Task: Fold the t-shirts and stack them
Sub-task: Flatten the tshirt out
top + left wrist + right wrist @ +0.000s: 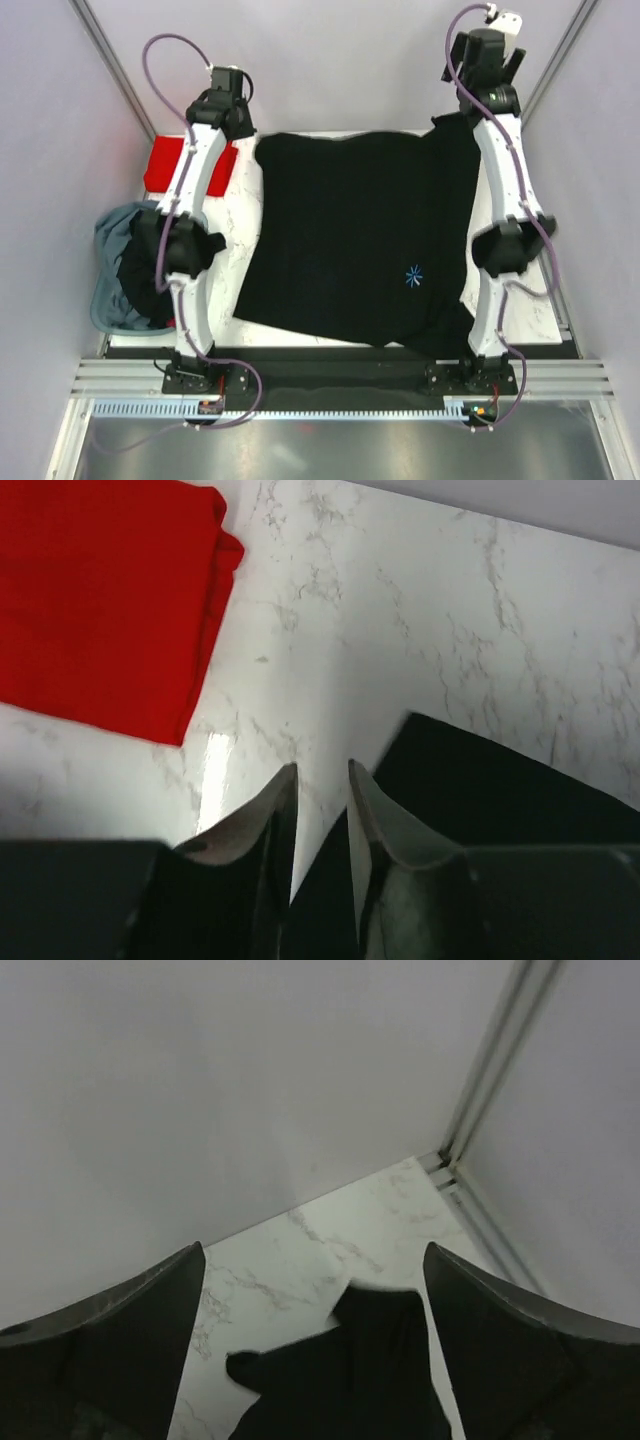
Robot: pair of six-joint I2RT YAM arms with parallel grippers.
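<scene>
Left fingers (280,805) stand slightly parted, with nothing between their tips. Right fingers (150,1320) stand wide apart and are also empty.

Black shirt (360,240): spread flat on the surface (240,260) between the two arms and covering most of it. Its far edge runs left to right, from one arm's reach to the other's, and its near edge hangs slightly over the near rim.

Tub (105,290): on the surface at its near left corner, beside the left arm, holding dark cloth (140,275).

Red shirt (170,165): folded, at the far left corner, well apart from the black one.

Key relation: each far corner of the black shirt lies near one pair of fingers. In the left wrist view the corner sits just right of the tips and a little ahead of them, with bare surface straight ahead and the red shirt off to the left. In the right wrist view a dark corner lies below and between the open fingers. Whether it is a sleeve or the hem cannot be told.

Judged from this, the left arm is nearer its corner. The left serves the far left corner and the right the far right one, and a fold would carry that far edge toward the near one.
</scene>
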